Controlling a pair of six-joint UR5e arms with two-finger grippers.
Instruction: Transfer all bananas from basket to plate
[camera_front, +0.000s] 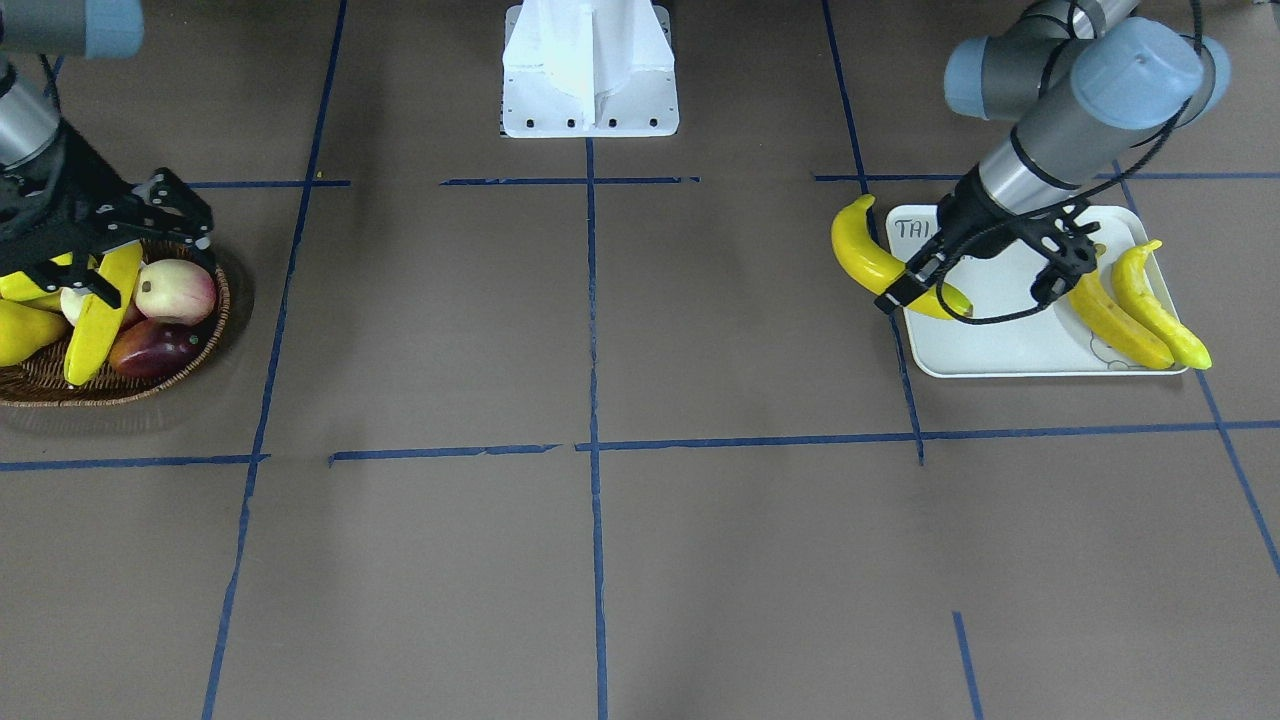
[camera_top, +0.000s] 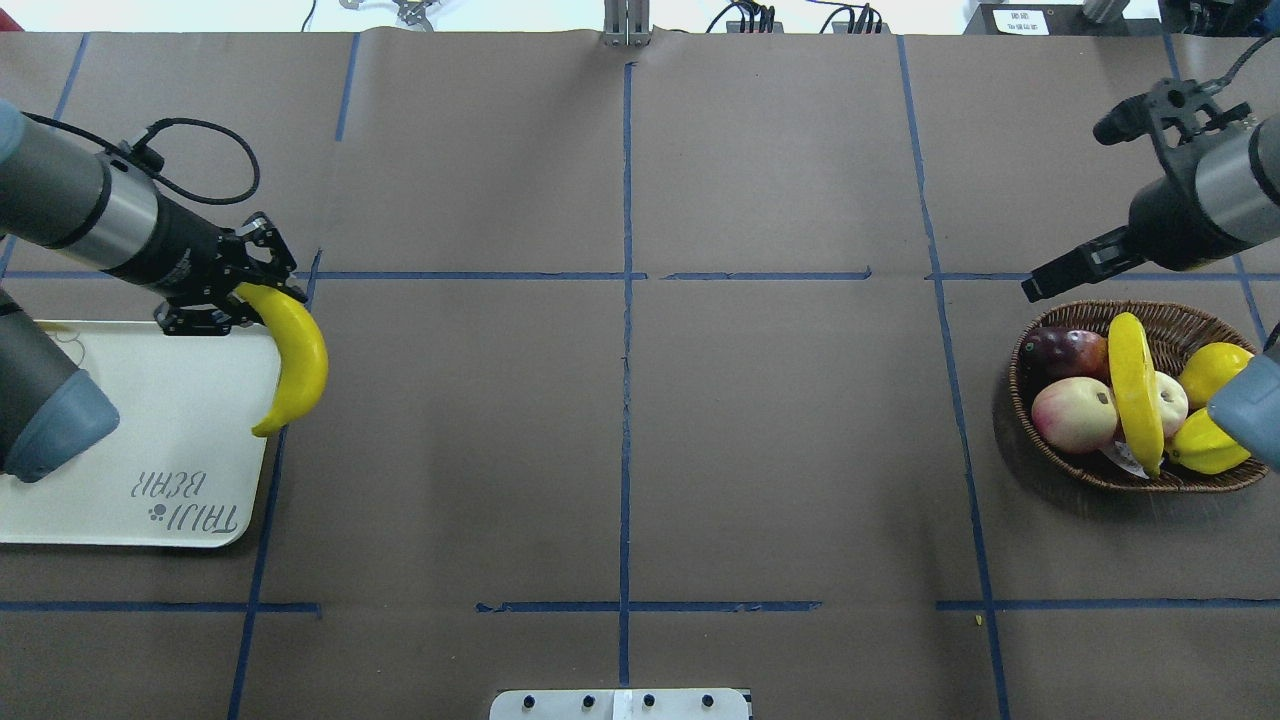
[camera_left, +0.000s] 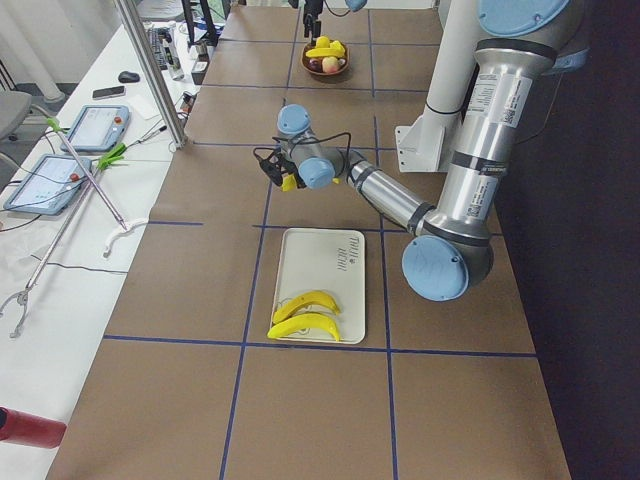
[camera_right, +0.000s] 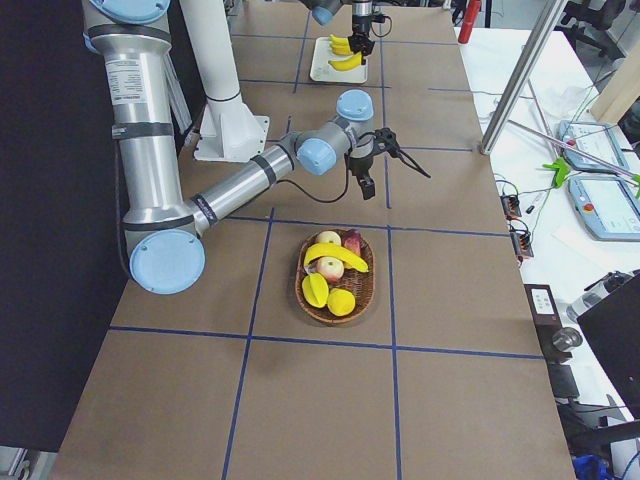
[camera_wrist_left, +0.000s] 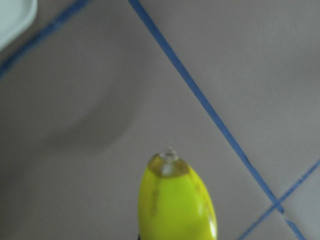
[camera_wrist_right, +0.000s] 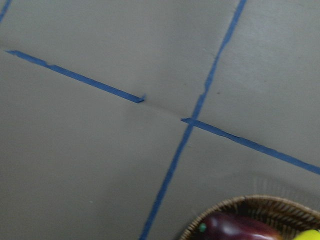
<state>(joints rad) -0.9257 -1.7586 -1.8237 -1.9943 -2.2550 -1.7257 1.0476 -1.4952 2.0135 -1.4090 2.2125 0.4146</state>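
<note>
- I see the left gripper (camera_top: 245, 292) pinching one banana (camera_top: 298, 360) at the plate's (camera_top: 150, 430) right rim, left of the overhead view.
- Two bananas (camera_front: 1120, 322) lie on the plate.
- The right gripper (camera_right: 388, 172) hangs spread near the basket (camera_top: 1050, 470), which holds the fourth banana (camera_top: 1135, 390).

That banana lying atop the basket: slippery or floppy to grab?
Probably stiff: the held banana juts from the left gripper without drooping. Its glossy skin may slip. Perched across round fruit, the basket banana could rock.
</note>
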